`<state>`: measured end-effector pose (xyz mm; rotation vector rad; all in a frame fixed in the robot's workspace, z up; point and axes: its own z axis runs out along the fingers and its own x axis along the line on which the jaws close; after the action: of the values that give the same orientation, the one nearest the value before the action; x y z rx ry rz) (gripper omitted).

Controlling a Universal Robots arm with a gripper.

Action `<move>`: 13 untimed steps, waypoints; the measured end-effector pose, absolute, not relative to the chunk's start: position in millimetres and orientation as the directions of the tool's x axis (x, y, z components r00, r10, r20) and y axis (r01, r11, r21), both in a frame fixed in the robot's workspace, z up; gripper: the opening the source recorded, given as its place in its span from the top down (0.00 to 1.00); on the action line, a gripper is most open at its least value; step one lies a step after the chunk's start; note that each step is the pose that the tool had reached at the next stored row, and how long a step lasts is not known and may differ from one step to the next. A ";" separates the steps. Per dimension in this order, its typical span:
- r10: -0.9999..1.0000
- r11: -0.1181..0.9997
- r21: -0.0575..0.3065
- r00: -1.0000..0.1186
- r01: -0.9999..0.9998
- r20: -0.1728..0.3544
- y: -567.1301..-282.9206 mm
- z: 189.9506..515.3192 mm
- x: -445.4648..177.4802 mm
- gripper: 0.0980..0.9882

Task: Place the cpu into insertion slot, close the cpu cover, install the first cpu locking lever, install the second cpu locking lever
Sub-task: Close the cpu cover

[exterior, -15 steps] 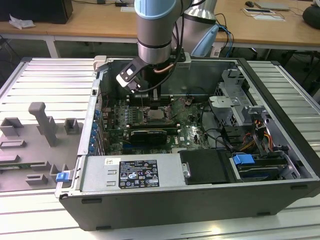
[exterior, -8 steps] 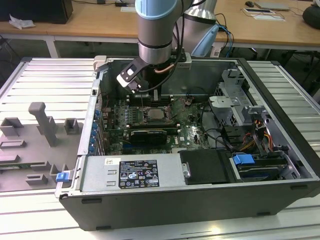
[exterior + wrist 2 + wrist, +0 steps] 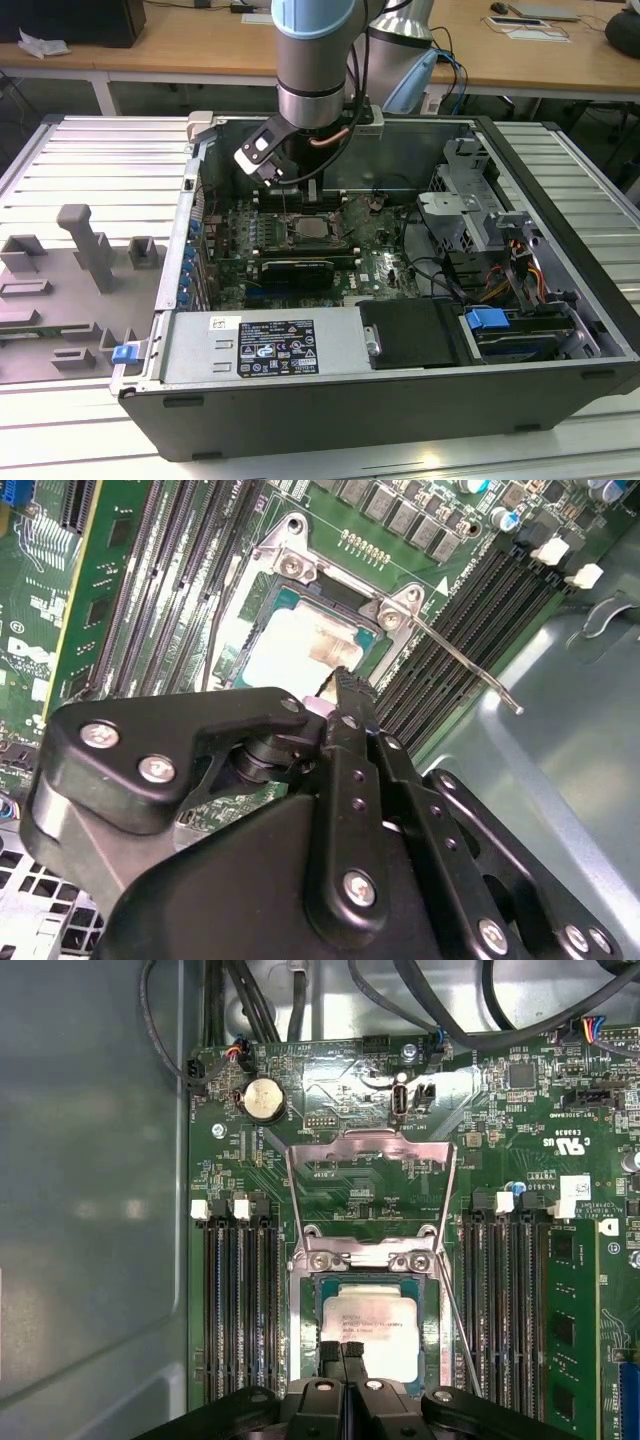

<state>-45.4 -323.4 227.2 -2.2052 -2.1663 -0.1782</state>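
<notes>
Cpu, a small flat square chip with a pale silver-beige metal top, lies flat inside the insertion slot, the square dark socket with a metal frame set into the green circuit board. In the exterior view the cpu shows at the middle of the board, deep inside the open grey metal computer case, under the blue-grey robot arm that reaches down into it. The cpu cover, a thin silver-brown metal frame with a square window, is swung open on its hinge and lies back over the board, away from the chip. The black gripper hangs right over the edge of the cpu farthest from that hinge, its two fingertips pressed together with nothing between them; whether the tips touch the chip cannot be told. In the second wrist view the gripper stands at the same edge of the cpu. A thin bare-metal locking lever runs along one side of the slot, and in the second wrist view this lever slants away from the socket toward the case wall. Long black memory slots flank the socket on both sides, and a round silver coin battery sits beyond the open cover.
</notes>
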 end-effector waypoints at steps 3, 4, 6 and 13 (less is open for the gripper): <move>0.993 -0.021 0.048 0.015 0.999 0.113 -323.4 227.9 -45.4 0.99; 0.993 -0.021 0.048 0.015 0.999 0.114 -323.4 229.0 -45.4 0.99; 0.993 -0.021 0.048 0.015 0.999 0.114 -323.4 232.6 -45.4 0.99; 0.993 -0.021 0.047 0.015 0.999 0.113 -323.4 253.2 -45.4 0.99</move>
<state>-45.4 -323.4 253.2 -2.2049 -2.1658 -0.1768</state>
